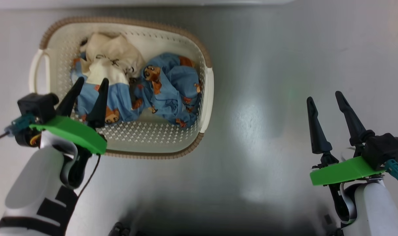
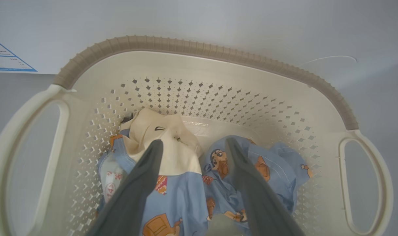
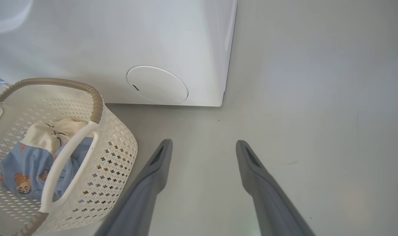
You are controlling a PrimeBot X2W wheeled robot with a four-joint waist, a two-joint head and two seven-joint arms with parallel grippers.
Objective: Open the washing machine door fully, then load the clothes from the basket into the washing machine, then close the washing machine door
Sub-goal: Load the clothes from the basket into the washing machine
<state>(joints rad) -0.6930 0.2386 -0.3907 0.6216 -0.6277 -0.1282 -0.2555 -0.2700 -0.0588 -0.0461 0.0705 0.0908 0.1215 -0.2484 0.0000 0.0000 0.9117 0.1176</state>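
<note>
The left fingers stand spread wide over the basket, their tips over the clothes — a cream piece lies between the tips, with the blue bear-print heap beside them toward the right fingers, which are spread as well, hold nothing, and hang over bare floor well apart from the basket. The clothes look light, soft and limp, likely to drape and trail rather than lift as one bundle. The best hold therefore seems a raised fold straight ahead of the left tips — pinched deep enough to gather cloth without snagging the basket's holes.
</note>
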